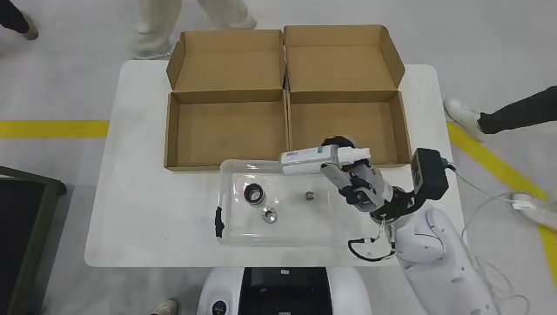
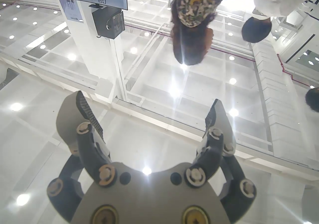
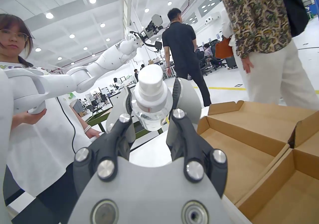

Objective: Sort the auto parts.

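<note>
The right gripper [image 3: 152, 96] is pinching a spray bottle [image 1: 315, 156] over the far edge of the clear tray [image 1: 228, 174]; the left gripper [image 2: 148, 101] is gaping wide

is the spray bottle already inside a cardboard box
No, the right gripper holds the spray bottle up in the air.

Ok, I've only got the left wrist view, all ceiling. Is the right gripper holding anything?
Observer: Yes, the right gripper is shut on a clear spray bottle with a white cap.
Operator: Where's that over the table?
Observer: Held sideways above the far edge of the clear tray, just short of the right cardboard box.
Operator: What's in the tray?
Observer: Three small metal parts, the biggest a ring.
</note>
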`<state>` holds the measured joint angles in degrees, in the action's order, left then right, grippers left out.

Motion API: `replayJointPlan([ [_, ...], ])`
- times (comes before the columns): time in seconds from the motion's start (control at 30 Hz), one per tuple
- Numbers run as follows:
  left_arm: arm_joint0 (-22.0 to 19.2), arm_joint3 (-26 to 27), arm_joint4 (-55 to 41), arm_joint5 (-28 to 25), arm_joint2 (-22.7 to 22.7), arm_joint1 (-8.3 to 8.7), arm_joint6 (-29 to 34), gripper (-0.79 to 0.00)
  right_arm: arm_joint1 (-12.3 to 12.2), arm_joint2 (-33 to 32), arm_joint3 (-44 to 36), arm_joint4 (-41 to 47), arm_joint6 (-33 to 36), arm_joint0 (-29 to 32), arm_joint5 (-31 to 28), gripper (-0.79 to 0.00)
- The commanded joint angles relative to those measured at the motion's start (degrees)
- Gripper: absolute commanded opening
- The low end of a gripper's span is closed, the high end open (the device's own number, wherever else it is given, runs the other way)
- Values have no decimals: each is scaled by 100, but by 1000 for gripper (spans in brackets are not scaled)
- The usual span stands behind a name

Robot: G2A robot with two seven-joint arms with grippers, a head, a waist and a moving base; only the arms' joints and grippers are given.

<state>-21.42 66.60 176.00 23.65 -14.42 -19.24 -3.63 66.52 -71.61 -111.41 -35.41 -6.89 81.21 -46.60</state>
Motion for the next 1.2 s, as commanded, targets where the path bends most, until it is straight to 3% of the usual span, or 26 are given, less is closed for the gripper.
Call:
replayJointPlan([
  [0.0, 0, 0, 0, 0, 0, 0, 0, 0, -2, -33, -15, 34, 38, 10, -1, -785],
  [0.17, 0, 0, 0, 0, 0, 0, 0, 0, -6, -96, 39, 8, 116, 32, -40, -785],
  [0.4, 0, 0, 0, 0, 0, 0, 0, 0, -7, -148, 183, -710, 291, -33, 30, -785],
  [0.83, 0, 0, 0, 0, 0, 0, 0, 0, 7, -130, 567, -2611, 435, -328, 929, -785],
  [1.17, 0, 0, 0, 0, 0, 0, 0, 0, 51, 76, 1173, -3521, 371, -711, 1551, -785],
])
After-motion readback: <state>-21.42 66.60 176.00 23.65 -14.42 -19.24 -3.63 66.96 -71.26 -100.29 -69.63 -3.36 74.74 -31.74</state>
